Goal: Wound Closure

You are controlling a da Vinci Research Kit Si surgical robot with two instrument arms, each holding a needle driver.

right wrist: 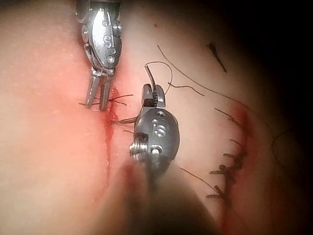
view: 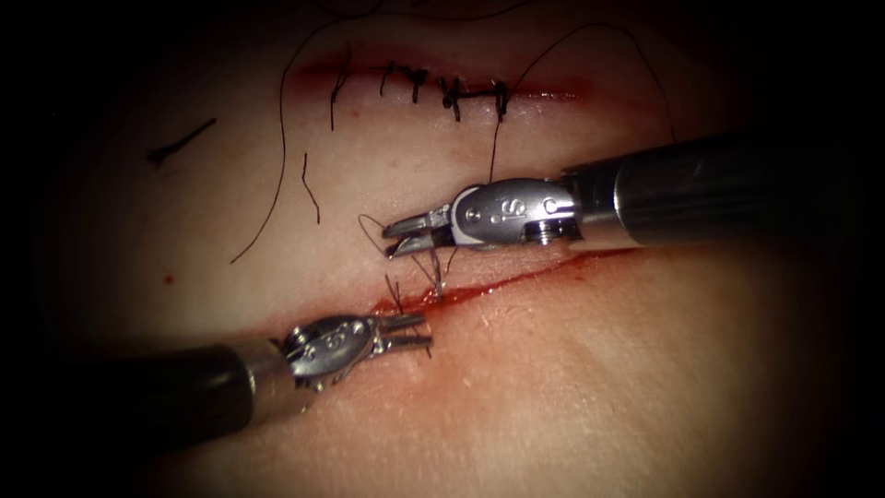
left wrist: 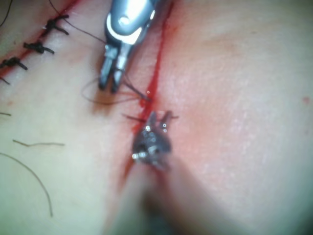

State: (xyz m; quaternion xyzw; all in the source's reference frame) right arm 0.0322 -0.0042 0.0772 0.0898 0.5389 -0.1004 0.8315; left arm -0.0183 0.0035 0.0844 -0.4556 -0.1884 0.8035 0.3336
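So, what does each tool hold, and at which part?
The right tool holds the curved needle, its thread in a small loop close to the cut. The left tool holds nothing; its jaws stand open at the cut.

Pale pink tissue [view: 599, 387], red cut [view: 516, 277], black thread [view: 267, 184].
Silver claw [view: 398, 231] on the right tool gleams against its dark shaft; the left claw [view: 417, 332] is silver too, and dark stitches [view: 452, 92] cross-hatch a second reddened cut [view: 553, 92] above.
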